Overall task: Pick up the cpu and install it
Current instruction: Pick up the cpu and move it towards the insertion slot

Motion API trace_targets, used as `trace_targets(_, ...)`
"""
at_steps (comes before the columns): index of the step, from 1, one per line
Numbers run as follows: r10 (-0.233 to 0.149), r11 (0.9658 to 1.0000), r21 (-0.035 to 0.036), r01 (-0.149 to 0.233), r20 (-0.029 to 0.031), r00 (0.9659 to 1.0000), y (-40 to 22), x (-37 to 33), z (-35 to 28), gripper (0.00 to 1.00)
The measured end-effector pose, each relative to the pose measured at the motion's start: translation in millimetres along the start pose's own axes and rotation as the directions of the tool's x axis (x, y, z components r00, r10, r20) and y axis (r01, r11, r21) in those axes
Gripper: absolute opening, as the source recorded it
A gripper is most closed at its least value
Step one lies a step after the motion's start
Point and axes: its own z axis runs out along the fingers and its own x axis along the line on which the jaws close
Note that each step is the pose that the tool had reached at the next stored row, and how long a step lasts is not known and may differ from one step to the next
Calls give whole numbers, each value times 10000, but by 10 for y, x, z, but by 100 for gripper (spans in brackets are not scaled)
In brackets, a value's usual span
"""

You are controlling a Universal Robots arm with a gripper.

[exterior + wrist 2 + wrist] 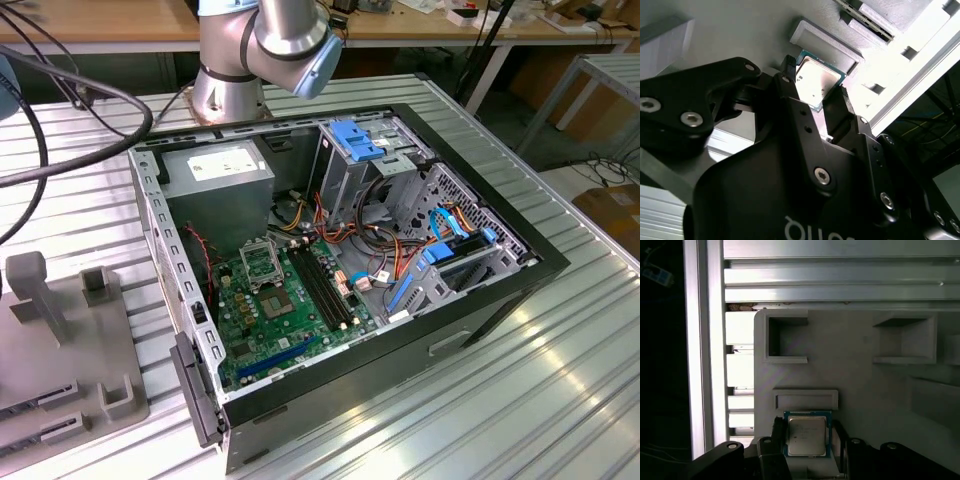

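The pick-up step is in hand; installation has not been begun. In the first wrist view the cpu (807, 436) is seen lying flat, metal face up, on the grey fixture tray (870, 390), just beside a raised rib (805, 399). The gripper (809, 424) is positioned over it with the jaws set narrowly apart, one at each of two opposite edges. A thin gap is visible at one side, so the cpu is judged to be straddled, not yet clamped or lifted. In the exterior view the tray stands on the slatted aluminium counter (480, 400), to the exterior view's left of the open computer case (545, 268). It is well apart from the cpu socket (262, 262) on the green motherboard (285, 330). The next move is judged to call for an even closure on both edges, so that the thin plate is neither tilted nor slid against the rib. Print is present on the cpu face, on the white label of the power supply (220, 170) and on the gripper body; none can be read reliably.
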Motion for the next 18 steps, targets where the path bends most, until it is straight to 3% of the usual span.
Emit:
trace_targets(7,0,10000,-1,0,-1,10000,1,2,-123,47)
trace_targets(18,0,10000,-1,0,-2,10000,1,3,-142,47)
